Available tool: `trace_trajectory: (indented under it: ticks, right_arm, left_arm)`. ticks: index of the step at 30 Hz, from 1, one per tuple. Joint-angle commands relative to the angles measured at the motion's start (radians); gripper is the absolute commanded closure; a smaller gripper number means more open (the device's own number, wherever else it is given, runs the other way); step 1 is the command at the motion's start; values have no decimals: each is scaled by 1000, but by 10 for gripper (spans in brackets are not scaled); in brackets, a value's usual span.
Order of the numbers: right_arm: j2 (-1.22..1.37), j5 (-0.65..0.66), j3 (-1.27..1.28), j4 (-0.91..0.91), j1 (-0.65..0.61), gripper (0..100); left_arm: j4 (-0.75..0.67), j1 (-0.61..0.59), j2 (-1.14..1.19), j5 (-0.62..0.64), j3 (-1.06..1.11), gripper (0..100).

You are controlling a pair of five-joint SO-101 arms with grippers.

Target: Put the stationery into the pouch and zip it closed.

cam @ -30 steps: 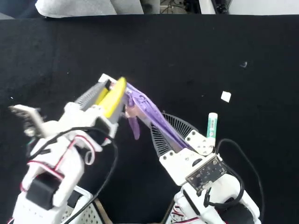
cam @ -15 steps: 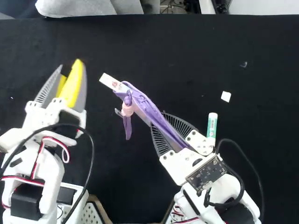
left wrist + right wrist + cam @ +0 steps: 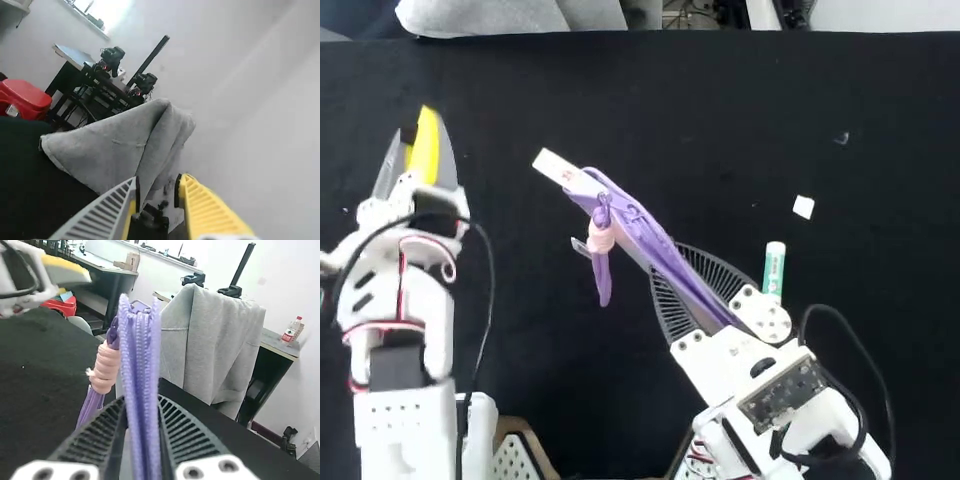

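A: What could have gone wrong there?

B: My right gripper (image 3: 141, 412) was clamped on one end of the pouch (image 3: 640, 235), edge-up and apparently off the table (image 3: 720, 100). It was a thin hold, so a tug on the tassel (image 3: 602, 275) could have twisted it loose. My left gripper (image 3: 157, 179) stood parted and empty, well apart. The glue stick (image 3: 774, 268) and eraser (image 3: 803, 207) lay outside.

A: And its heading?

B: Its long axis slanted away from me, leftward — tag (image 3: 557, 170) end farthest.
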Motion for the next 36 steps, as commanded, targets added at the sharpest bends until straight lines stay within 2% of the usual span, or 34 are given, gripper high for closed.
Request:
trace_trajectory:
  ticks: [1,6,11,14,18,23,28,32,36]
  right_arm:
    - [-114,-6,-65,2,-2,988]
    - [-114,-6,-65,3,-3,988]
    - [-119,-6,-65,5,-20,988]
    - [-119,-6,-64,5,-20,988]
    - [-119,-6,-59,5,-20,988]
    - [-119,-6,-58,2,-20,988]
    - [-119,-6,-58,0,-20,988]
    - [-119,-6,-56,-5,-14,988]
    - [-117,20,-51,-15,-12,988]
  left_arm:
    - [29,56,201,5,-165,848]
    - [161,139,347,2,-332,848]
    - [161,269,377,-130,-328,851]
    - [157,305,359,-140,-288,851]
    - [161,312,307,-140,-274,851]
    - [204,384,193,-149,-216,850]
    - [212,486,32,-301,-101,852]
    - [198,453,-100,-270,-70,852]
    - [183,286,-178,-164,-82,848]
